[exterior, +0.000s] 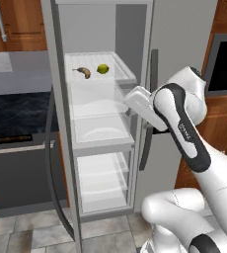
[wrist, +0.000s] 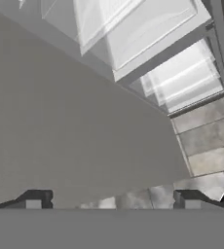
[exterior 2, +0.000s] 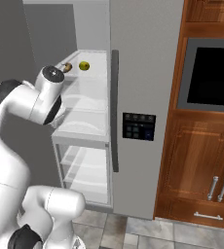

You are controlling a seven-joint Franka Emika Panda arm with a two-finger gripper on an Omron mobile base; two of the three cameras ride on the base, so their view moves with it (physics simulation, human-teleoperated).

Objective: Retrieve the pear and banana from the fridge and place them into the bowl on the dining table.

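Banana (exterior: 83, 72) and pear (exterior: 102, 68) lie on the top glass shelf of the fridge (exterior: 184, 34), whose left door stands swung open. In the left base view the banana's long axis runs roughly side to side along the shelf, one dark end toward the left wall, the other toward the pear just beside it on the right; the 2 fruits are close but I cannot tell whether they touch. The pear sits near the middle of the shelf, with bare glass in front of it and to its right up to the shelf's front edge. Below are 2 more clear shelves and drawers. The gripper (wrist: 111, 202) has its 2 dark fingertips (wrist: 33, 200) spread wide with nothing between them, facing the open door's grey panel and the tiled floor (wrist: 206, 141) beyond.
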